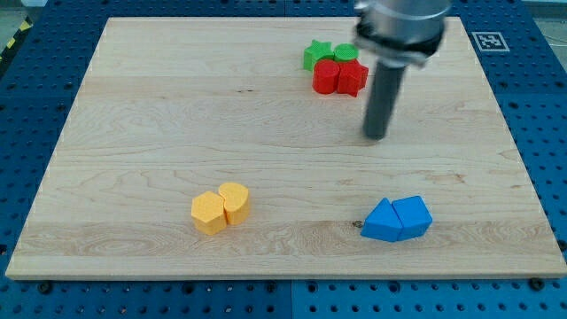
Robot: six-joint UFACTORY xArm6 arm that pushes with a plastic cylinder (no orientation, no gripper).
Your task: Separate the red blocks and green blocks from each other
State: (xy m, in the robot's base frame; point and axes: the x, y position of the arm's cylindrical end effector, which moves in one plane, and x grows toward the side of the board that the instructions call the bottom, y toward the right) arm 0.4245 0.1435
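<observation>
Two green blocks and two red blocks sit packed together near the view's top, right of centre. The green star (315, 55) is at the cluster's left, and a second green block (345, 53) is at its top right, partly hidden by the arm. A red round block (326, 77) and a red star-like block (352, 78) lie just below them, touching. My tip (376, 136) is on the board below and to the right of the red blocks, a short gap away from them.
Two yellow blocks (221, 207) touch each other at the lower left of centre. Two blue blocks (397, 219) touch each other at the lower right. The wooden board (142, 133) is edged by a blue perforated table (540, 106).
</observation>
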